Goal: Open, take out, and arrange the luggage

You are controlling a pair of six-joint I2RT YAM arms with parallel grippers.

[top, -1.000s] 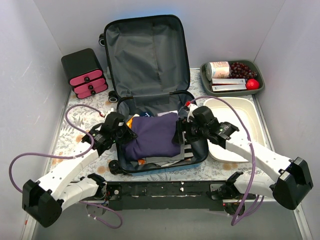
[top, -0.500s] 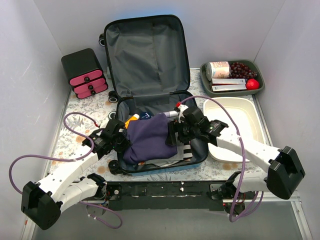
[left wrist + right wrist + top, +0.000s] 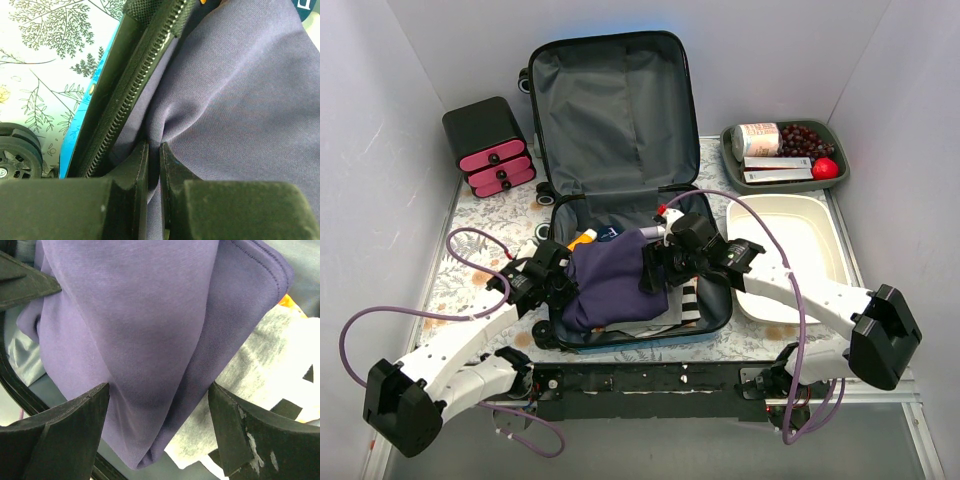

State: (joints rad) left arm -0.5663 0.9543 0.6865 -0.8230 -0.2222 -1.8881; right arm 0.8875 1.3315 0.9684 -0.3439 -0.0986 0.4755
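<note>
Luggage (image 3: 610, 110) wide open; left tool (image 3: 154, 147) tight on purple garment (image 3: 240, 100), right tool (image 3: 157, 390) agape over it.

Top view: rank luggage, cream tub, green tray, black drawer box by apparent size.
1. luggage, lying open
2. cream tub
3. green tray and black drawer box: they look about alike, so not ranked

Bright-blue hard-shell suitcase (image 3: 610, 110) lies open, its grey-lined lid raised toward the back, lower half packed with clothes (image 3: 615, 280), black wheels at left.
</note>
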